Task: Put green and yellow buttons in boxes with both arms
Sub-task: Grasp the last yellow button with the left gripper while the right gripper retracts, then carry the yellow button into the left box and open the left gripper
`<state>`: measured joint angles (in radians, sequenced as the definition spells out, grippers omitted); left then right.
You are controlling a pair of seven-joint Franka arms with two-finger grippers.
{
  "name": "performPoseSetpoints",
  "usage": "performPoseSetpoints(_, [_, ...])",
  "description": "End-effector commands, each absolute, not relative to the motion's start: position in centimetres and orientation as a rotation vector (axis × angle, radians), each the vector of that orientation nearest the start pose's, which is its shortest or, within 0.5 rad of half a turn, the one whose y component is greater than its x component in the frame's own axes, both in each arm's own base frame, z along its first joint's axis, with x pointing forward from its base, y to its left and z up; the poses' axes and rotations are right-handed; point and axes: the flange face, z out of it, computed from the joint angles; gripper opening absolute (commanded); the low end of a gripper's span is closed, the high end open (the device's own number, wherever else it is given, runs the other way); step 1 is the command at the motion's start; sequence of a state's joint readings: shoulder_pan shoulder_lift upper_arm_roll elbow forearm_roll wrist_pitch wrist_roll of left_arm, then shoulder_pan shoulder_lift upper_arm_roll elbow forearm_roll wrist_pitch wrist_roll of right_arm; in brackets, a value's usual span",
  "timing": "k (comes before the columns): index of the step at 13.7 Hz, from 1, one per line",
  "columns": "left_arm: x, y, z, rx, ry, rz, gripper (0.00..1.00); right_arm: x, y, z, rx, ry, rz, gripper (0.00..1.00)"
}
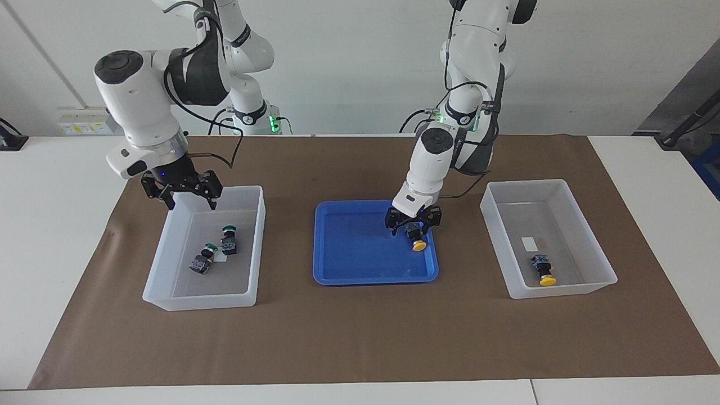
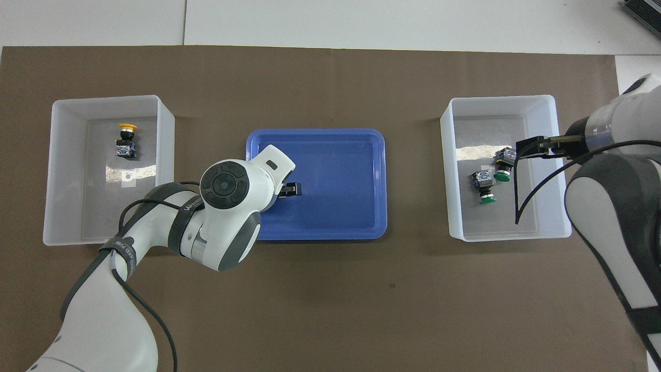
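My left gripper [image 1: 412, 228] is low in the blue tray [image 1: 349, 264], open, with a finger on either side of a yellow button [image 1: 417, 241]. In the overhead view my left wrist hides that button, and only one fingertip [image 2: 292, 189] shows. A second yellow button [image 1: 544, 270] [image 2: 125, 140] lies in the box [image 1: 585, 236] at the left arm's end. My right gripper [image 1: 191, 201] [image 2: 528, 146] is open and empty above the outer side of the other box [image 1: 256, 247]. Two green buttons [image 1: 229, 239] [image 1: 203, 259] lie in that box.
A brown mat [image 1: 360, 337] covers the table's middle, and both boxes and the tray stand on it. The tray [image 2: 330, 217] lies between the boxes [image 2: 62, 170] [image 2: 454, 170]. Each box has a small white label inside.
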<state>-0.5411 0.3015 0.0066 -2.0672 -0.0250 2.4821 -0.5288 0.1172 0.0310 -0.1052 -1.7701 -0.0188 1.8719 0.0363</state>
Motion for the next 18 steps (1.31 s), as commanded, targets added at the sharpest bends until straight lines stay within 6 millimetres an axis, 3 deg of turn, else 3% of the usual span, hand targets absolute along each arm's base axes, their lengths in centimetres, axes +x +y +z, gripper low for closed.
performPoseSetpoints(1, [50.3, -29.8, 29.7, -3.189, -0.043, -0.132, 0.0, 57.1, -0.8, 57.6, -3.171, 0.096, -0.082, 1.0])
performPoseSetpoints(4, [50.9, -29.7, 30.6, -3.192, -0.047, -0.145, 0.0, 56.3, -1.6, 60.9, -3.155, 0.134, -0.061, 1.0])
performPoseSetpoints(8, [51.5, -28.1, 38.8, -3.237, -0.083, -0.297, 0.0, 54.3, -2.0, 64.3, -3.169, 0.136, -0.02, 1.0])
performPoseSetpoints(10, [51.7, -26.4, 42.2, -3.237, -0.093, -0.318, 0.0, 53.6, -2.8, 63.2, -3.16, 0.162, -0.005, 1.0])
performPoseSetpoints(12, [52.7, -23.2, 44.6, -3.223, -0.031, -0.331, 0.0, 53.6, -2.5, 62.8, -3.154, 0.137, -0.029, 1.0])
performPoseSetpoints(14, [53.9, -18.0, 46.5, -3.2, 0.031, -0.351, 0.0, 53.6, -2.2, 62.9, -3.155, 0.125, -0.026, 1.0])
performPoseSetpoints(18, [56.7, -7.8, 46.0, -3.14, 0.163, -0.42, 0.0, 53.3, -2.2, 63.3, -3.149, 0.133, -0.024, 1.0])
